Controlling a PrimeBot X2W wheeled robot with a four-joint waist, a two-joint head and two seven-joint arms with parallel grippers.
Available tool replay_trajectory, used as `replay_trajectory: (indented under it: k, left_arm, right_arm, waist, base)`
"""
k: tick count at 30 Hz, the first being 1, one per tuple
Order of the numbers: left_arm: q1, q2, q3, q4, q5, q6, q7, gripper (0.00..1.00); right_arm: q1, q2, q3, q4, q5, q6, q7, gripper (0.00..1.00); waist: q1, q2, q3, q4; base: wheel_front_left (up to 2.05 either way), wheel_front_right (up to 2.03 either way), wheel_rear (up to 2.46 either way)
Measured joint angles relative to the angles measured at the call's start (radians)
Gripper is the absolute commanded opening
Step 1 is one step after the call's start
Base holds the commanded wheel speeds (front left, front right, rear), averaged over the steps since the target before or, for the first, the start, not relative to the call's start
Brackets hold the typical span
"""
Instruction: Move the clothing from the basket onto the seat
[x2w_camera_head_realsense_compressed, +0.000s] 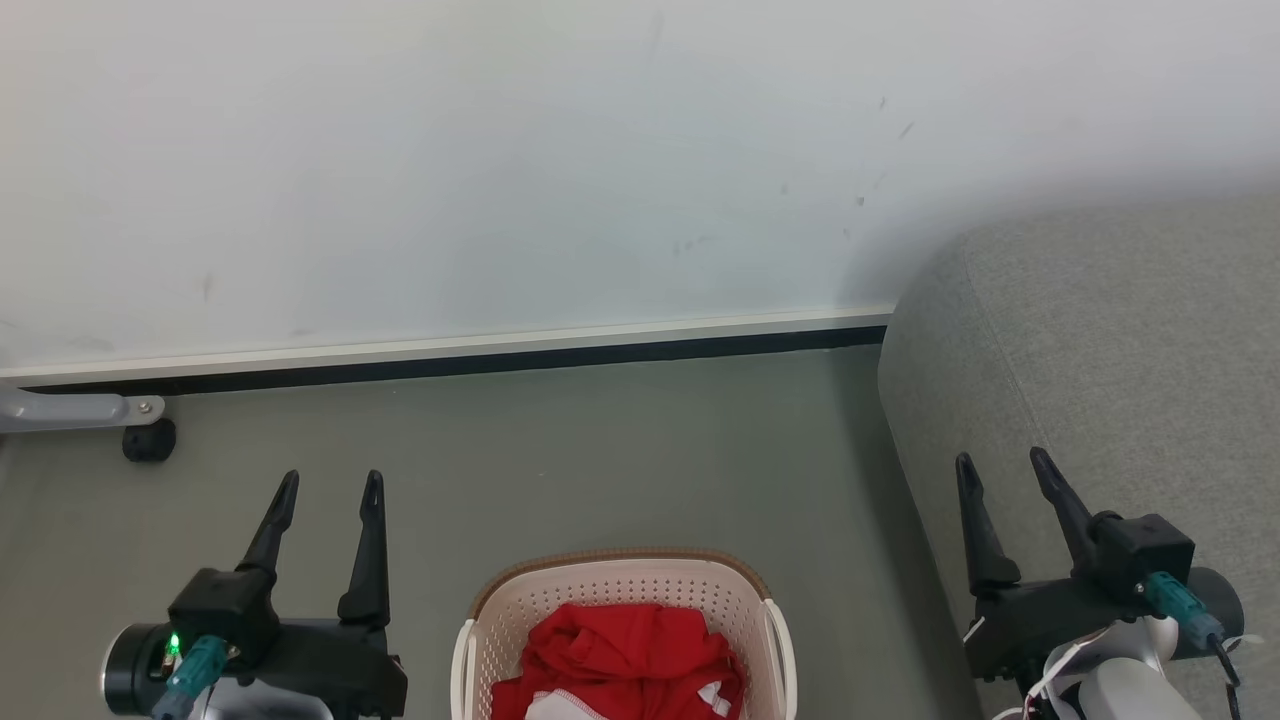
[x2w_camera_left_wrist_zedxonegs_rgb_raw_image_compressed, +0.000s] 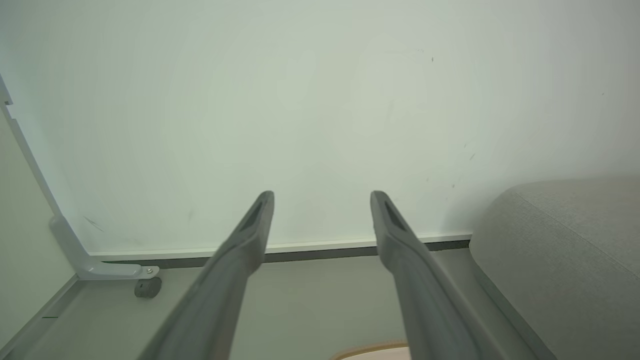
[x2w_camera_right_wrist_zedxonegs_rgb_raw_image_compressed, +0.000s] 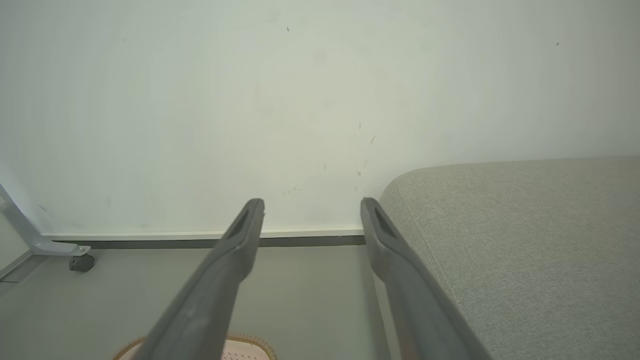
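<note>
The red jersey (x2w_camera_head_realsense_compressed: 625, 655) lies bunched in the laundry basket (x2w_camera_head_realsense_compressed: 620, 580) beside the grey sofa (x2w_camera_head_realsense_compressed: 1100, 350); the left gripper (x2w_camera_head_realsense_compressed: 330, 490) and right gripper (x2w_camera_head_realsense_compressed: 1000, 468) hang spread, empty.

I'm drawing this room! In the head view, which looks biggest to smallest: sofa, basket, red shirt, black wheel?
Largest to smallest:
1. sofa
2. basket
3. red shirt
4. black wheel
The frame cuts off the sofa, basket and shirt, and the wheel sits farther away, so true sizes stay unsure.
</note>
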Motion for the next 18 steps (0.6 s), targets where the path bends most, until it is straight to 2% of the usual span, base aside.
replay_trajectory:
  k: [9,18]
  left_arm:
    - [0.001,0.003,-0.007,0.001,0.102,0.025,-0.009,1.00]
    - [0.012,-0.003,0.004,0.004,0.092,0.025,0.005,1.00]
  right_arm:
    - [-0.008,0.000,0.028,0.026,-0.085,-0.010,-0.030,1.00]
    - [-0.016,0.009,0.012,0.036,-0.071,-0.006,-0.033,1.00]
  waist:
    - [0.0000,0.0000,0.001,-0.002]
    - [0.0000,0.0000,0.004,-0.004]
  base:
    - [0.00,0.00,0.00]
    - [0.00,0.00,0.00]
